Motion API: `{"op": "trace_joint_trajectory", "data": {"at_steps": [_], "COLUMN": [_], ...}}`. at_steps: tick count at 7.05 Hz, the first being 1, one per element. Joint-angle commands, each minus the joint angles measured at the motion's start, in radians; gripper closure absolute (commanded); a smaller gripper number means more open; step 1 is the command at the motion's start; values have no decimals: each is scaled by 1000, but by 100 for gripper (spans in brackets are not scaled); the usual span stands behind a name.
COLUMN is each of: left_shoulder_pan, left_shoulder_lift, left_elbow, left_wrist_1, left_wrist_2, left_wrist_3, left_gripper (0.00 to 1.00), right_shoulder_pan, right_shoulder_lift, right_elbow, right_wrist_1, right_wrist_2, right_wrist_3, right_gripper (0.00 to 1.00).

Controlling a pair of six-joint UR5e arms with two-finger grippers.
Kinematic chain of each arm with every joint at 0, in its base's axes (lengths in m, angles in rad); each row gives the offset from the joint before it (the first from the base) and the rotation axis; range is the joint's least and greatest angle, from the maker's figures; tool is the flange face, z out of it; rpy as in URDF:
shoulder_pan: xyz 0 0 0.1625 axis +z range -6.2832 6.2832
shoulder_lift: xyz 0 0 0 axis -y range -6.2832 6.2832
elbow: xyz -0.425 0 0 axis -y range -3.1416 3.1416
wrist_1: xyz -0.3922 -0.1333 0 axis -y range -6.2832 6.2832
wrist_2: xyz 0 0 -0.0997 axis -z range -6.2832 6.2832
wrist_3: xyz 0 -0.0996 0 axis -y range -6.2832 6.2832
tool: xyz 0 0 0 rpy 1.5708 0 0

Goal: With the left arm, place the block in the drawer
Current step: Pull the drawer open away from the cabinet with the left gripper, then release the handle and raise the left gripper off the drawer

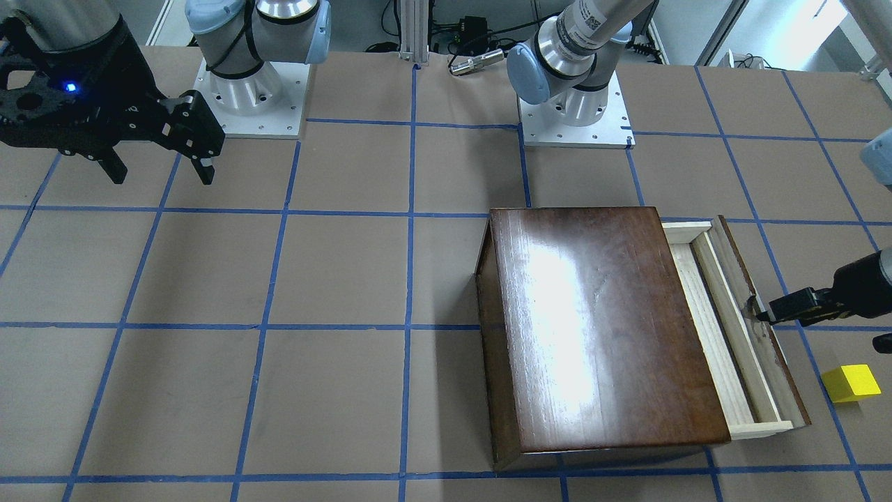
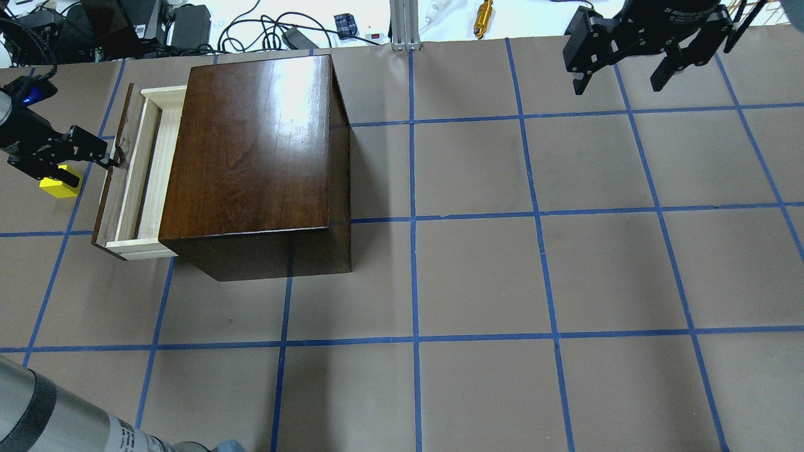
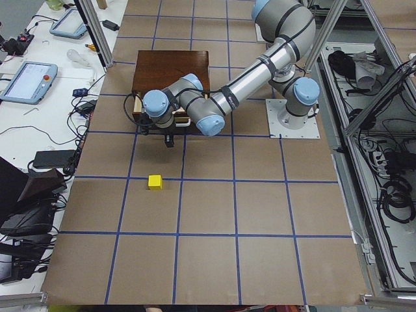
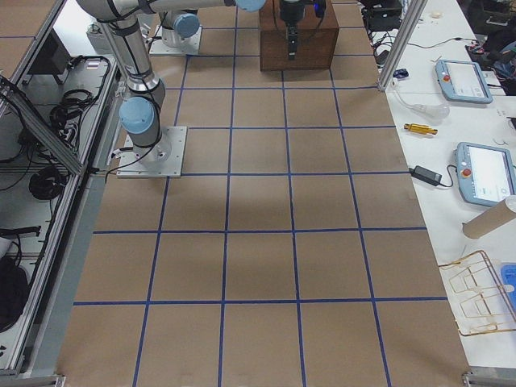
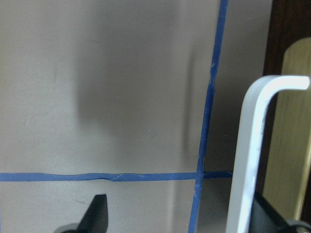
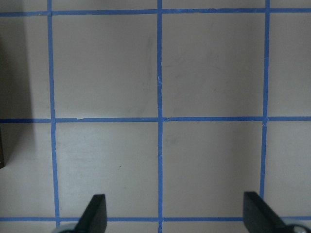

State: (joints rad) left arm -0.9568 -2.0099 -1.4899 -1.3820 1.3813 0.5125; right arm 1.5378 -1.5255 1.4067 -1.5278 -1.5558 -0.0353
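The yellow block (image 1: 850, 383) lies on the table outside the drawer, by its front panel; it also shows in the overhead view (image 2: 58, 188) and the exterior left view (image 3: 155, 182). The drawer (image 1: 704, 314) (image 2: 147, 163) stands partly pulled out of the dark-brown box (image 1: 599, 321) (image 2: 251, 144), with nothing inside that shows. My left gripper (image 1: 817, 326) (image 2: 93, 171) (image 5: 182, 218) is open and points down at the drawer front. Its fingers straddle the pale handle (image 5: 248, 160), which stands close to one finger. My right gripper (image 1: 160, 171) (image 2: 619, 75) (image 6: 175, 213) is open and empty, far off.
The table is brown, marked with blue tape lines. The two arm bases (image 1: 251, 90) (image 1: 575, 104) stand on the robot's edge. Cables and small devices (image 2: 251, 31) lie past the far edge. Operator tablets (image 4: 484, 173) sit on a side bench.
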Motion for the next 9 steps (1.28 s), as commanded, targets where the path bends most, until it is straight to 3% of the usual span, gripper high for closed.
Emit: {"op": "trace_joint_trajectory", "data": {"at_steps": [1,9], "left_shoulder_pan": [1,21], "left_shoulder_lift": [0,3], "left_elbow": [2,2], "left_wrist_1": [-2,-5], "left_wrist_2": [1,-2], "left_wrist_3": [1,0], "left_gripper": [0,0], "right_shoulder_pan": [-1,1], "right_shoulder_lift": [-1,1], "right_elbow": [0,0], "right_wrist_1": [0,0], "right_wrist_2": [0,-1], "right_wrist_3": [0,0], "right_gripper": [0,0]}}
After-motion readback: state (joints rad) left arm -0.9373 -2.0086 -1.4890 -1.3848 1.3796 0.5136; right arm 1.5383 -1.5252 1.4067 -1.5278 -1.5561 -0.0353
